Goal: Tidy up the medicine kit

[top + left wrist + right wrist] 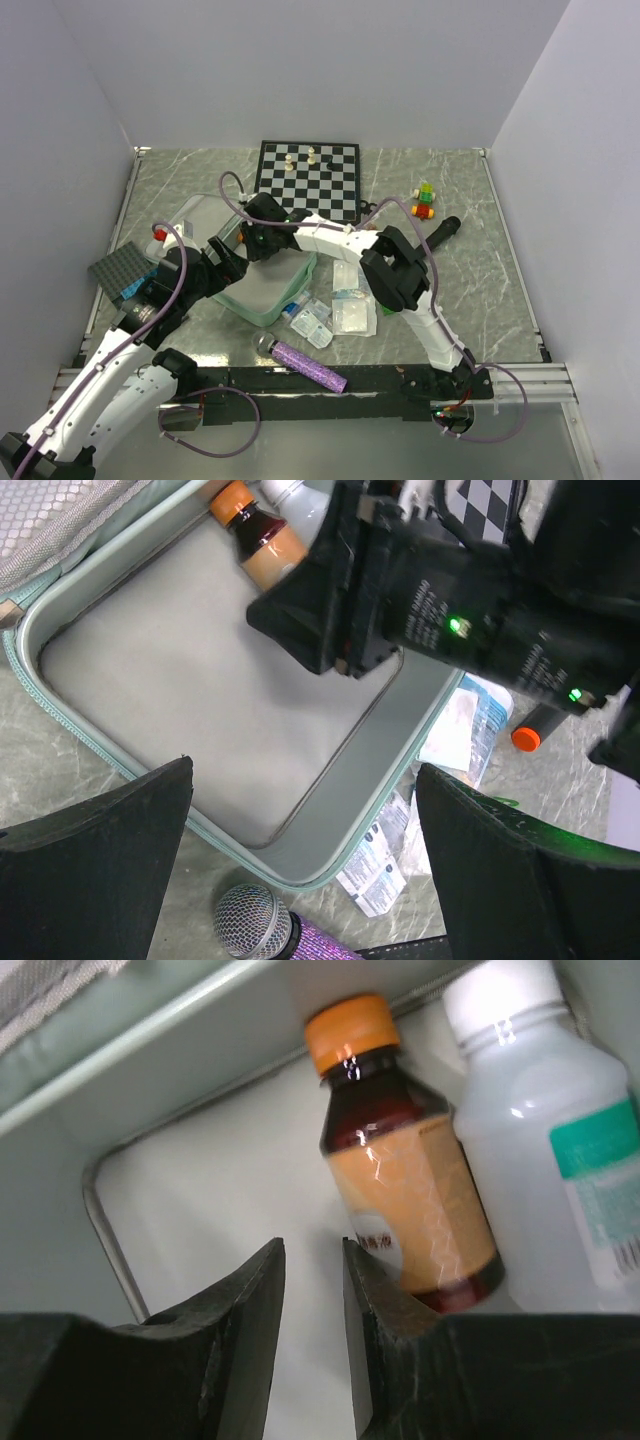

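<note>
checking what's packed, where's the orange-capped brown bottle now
Right wrist view, centre-right: the brown bottle lies inside the medicine kit by its wall, beside the white bottle, just ahead of the right gripper.

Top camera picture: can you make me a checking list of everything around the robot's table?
Surface: grey marbled table.
Job's things: the mint-green medicine kit lies open; a brown bottle with an orange cap and a white bottle lie inside, by its wall.
Clutter: chessboard, purple microphone, sachets, studded plate, toy blocks, all outside the kit.
Grippers: left gripper wide open above the kit, empty; right gripper beside the brown bottle, jaws a narrow gap apart, holding nothing.
Cables: purple cables loop along both arms.
Surroundings: plain white walls.
</note>
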`<state>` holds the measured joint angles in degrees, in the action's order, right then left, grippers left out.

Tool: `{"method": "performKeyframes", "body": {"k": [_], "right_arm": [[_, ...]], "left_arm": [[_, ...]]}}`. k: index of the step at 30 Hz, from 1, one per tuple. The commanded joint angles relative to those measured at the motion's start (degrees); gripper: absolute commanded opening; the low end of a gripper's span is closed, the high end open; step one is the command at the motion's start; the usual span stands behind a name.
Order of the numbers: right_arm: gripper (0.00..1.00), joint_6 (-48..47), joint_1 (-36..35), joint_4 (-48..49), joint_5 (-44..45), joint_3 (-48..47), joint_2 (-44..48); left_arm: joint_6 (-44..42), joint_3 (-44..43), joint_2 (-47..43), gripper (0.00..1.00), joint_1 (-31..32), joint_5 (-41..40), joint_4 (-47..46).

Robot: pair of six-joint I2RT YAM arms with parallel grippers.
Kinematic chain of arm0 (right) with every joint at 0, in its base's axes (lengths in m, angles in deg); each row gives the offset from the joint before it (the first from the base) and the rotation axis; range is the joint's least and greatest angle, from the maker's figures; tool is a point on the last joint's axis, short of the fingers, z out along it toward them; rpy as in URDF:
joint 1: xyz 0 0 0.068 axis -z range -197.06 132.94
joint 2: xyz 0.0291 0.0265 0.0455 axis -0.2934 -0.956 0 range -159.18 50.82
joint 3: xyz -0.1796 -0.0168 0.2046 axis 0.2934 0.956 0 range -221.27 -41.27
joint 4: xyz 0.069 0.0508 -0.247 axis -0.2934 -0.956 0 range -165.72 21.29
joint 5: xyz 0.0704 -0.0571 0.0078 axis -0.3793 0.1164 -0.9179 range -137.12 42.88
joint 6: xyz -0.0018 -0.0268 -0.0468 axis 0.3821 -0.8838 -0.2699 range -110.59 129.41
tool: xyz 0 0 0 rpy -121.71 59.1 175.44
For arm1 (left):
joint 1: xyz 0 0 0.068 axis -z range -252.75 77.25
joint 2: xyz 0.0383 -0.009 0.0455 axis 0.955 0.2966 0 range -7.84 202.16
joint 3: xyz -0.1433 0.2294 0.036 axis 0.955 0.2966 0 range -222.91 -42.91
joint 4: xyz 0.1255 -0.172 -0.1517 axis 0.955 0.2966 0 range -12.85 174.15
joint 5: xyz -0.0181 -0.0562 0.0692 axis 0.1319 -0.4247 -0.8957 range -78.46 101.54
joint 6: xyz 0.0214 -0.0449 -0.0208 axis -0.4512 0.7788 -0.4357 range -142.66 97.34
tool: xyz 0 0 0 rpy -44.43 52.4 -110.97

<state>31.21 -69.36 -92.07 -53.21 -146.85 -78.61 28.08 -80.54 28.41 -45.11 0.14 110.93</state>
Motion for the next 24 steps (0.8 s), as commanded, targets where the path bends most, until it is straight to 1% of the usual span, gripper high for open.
{"method": "performKeyframes", "body": {"k": [1, 7, 9, 13, 15, 16, 19, 21, 24], "right_arm": [[0.38, 1.31, 0.79, -1.7, 2.13, -4.81, -0.83], [0.38, 2.02, 1.93, 0.15, 3.63, -1.57, 1.45], [0.4, 1.4, 1.93, 1.81, 2.84, 0.28, 3.03], [0.47, 1.22, 1.84, 5.06, 0.56, 3.62, 7.25], [0.55, 1.31, 1.84, 6.12, -1.11, 5.2, 9.62], [0.65, 1.31, 1.84, 6.65, -1.82, 5.99, 10.85], [0.8, 1.23, 1.76, 8.85, -1.91, 9.68, 16.47], [0.85, 0.88, 2.02, 8.86, -1.13, 12.4, 21.12], [0.88, -0.26, 2.46, 7.36, 1.95, 18.02, 29.11]], "left_arm": [[0.32, -1.13, 0.05, 0.97, 0.14, 0.06, -0.91], [0.15, -1.05, 0.14, 0.97, 0.22, 0.15, -1.0], [0.15, -1.05, 0.22, 0.97, 0.22, 0.24, -1.08], [0.06, -1.22, -0.04, 0.98, 0.22, 0.32, -1.08], [0.06, -1.22, -0.12, 0.98, 0.14, 0.32, -1.08], [0.06, -1.13, -0.3, 0.98, 0.14, 0.06, -1.08], [0.15, -0.96, -1.0, 0.98, 0.22, -0.47, -1.35], [0.24, -0.96, -1.44, 0.99, 0.14, -0.99, -1.35], [-0.11, -0.69, -1.88, 0.99, 0.22, -0.82, -1.87]]}}
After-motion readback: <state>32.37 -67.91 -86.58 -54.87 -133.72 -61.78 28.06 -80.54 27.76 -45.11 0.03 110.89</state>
